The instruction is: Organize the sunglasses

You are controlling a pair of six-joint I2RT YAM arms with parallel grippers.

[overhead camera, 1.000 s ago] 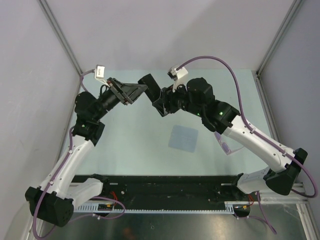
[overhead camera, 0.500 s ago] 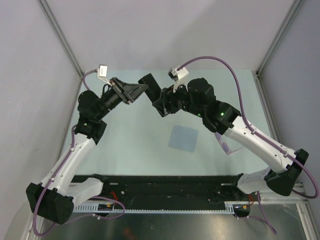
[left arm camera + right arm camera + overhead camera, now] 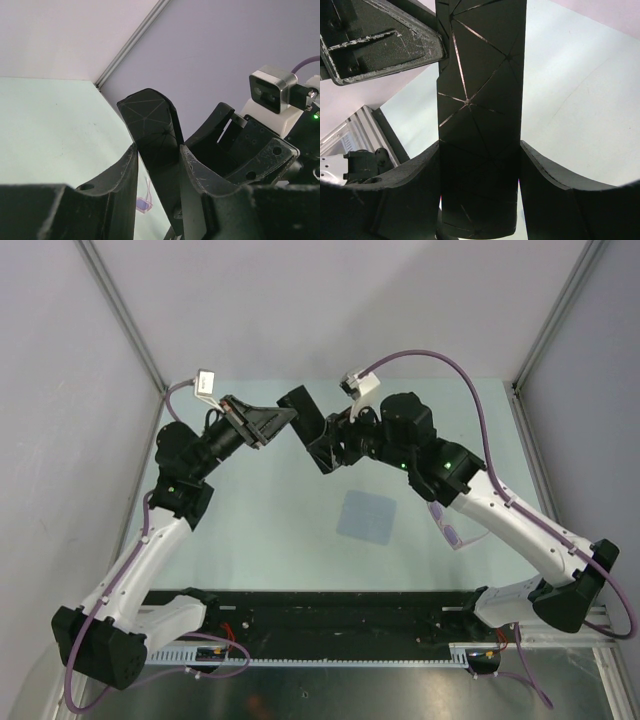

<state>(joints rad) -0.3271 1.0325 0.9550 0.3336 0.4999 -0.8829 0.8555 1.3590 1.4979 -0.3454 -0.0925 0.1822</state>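
Top external: holding the black case (image 3: 302,408) in mid-air between both arms; pinching one end with the left gripper (image 3: 284,418), jaws partly closed against its sides; clamping the other end with the right gripper (image 3: 322,448), jaws half-wide; leaving the sunglasses (image 3: 452,531) lying on the table (image 3: 250,500), beside the right forearm, right of the pale blue cloth (image 3: 367,517).

Overhead and wrist views
Overhead is looking down; both wrist cameras are peering closely at the same black case (image 3: 480,125).
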